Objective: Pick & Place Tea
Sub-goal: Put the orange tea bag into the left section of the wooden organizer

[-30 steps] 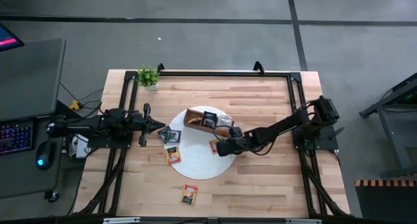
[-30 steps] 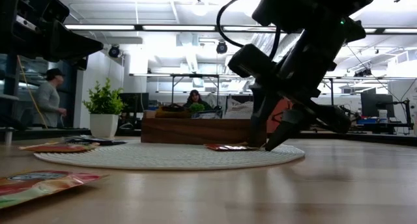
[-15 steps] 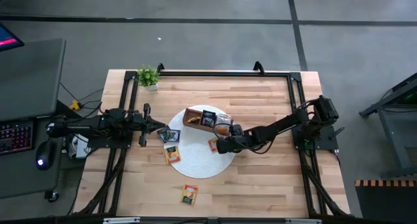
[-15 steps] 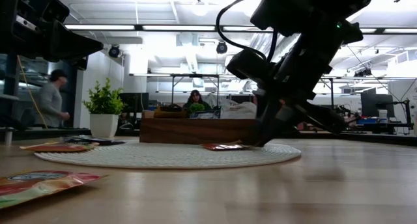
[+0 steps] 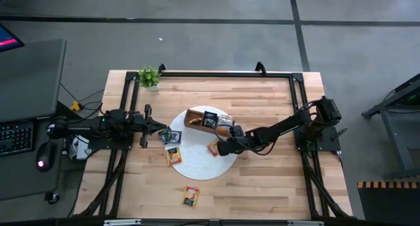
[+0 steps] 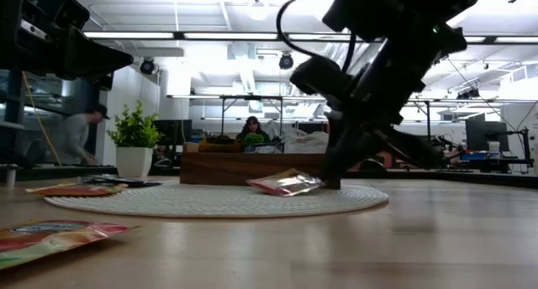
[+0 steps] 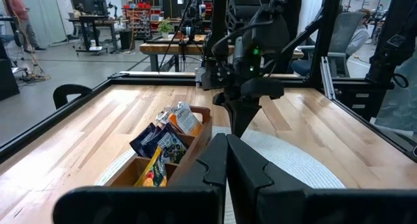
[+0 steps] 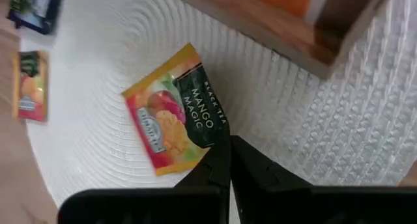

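From above, the right tool [image 5: 222, 148] reaches over the round white woven mat [image 5: 197, 167], just below the wooden box [image 5: 197, 118] that sits on the mat's upper part. Its tips meet on the corner of a mango tea sachet [image 5: 214, 147]. More sachets lie to the left of the box [image 5: 172, 136], one lower on the mat's left edge [image 5: 173, 156], and one well below the mat on the bare worktop [image 5: 191, 196]. The left tool [image 5: 161, 128] waits just left of the mat, near those sachets.

At worktop height, the mango sachet [image 6: 286, 182] is tilted, one edge lifted off the mat [image 6: 218, 201] in front of the box [image 6: 252, 167], with the right arm's tool [image 6: 329, 181] at its raised end.

The left wrist camera shows its own tool [image 7: 226, 160] pressed together with nothing between the tips, and the box [image 7: 171, 160] already holding several sachets.

The right wrist camera shows the tool [image 8: 230, 152] pinching the dark corner of the sachet [image 8: 174, 110] marked "Mango Magic".

The sachet looks light, thin and floppy, probably with a slick foil skin, so a corner pinch lets it droop and swing. A hold slightly deeper on the edge would likely be steadier.
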Available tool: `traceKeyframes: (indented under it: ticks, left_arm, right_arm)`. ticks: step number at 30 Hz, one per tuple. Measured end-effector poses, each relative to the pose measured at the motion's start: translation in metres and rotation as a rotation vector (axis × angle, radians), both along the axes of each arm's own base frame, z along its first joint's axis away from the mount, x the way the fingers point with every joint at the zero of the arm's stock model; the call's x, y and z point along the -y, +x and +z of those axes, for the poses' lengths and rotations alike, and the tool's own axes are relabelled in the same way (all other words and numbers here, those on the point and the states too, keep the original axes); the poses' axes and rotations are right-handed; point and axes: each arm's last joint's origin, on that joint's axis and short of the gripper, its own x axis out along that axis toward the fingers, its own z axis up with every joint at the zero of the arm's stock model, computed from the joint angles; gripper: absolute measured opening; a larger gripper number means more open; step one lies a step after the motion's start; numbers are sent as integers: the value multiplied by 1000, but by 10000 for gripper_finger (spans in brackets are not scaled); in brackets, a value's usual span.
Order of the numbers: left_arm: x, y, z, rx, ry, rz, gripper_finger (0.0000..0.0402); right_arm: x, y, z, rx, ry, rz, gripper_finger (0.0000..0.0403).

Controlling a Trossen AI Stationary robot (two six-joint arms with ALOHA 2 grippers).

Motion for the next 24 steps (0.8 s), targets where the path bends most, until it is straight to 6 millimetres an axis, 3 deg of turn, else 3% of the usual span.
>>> traceKeyframes:
  ticks: [7,14,24]
  left_arm:
    - [0,0,0,0,0,-1,1]
    - [0,0,0,0,0,0,1]
    - [0,0,0,0,0,1,1]
  right_arm:
    - [-2,14,36,56,-97,79,1]
    - [-3,35,90,19,-296,268,0]
    - [28,52,160,-116,-683,463,0]
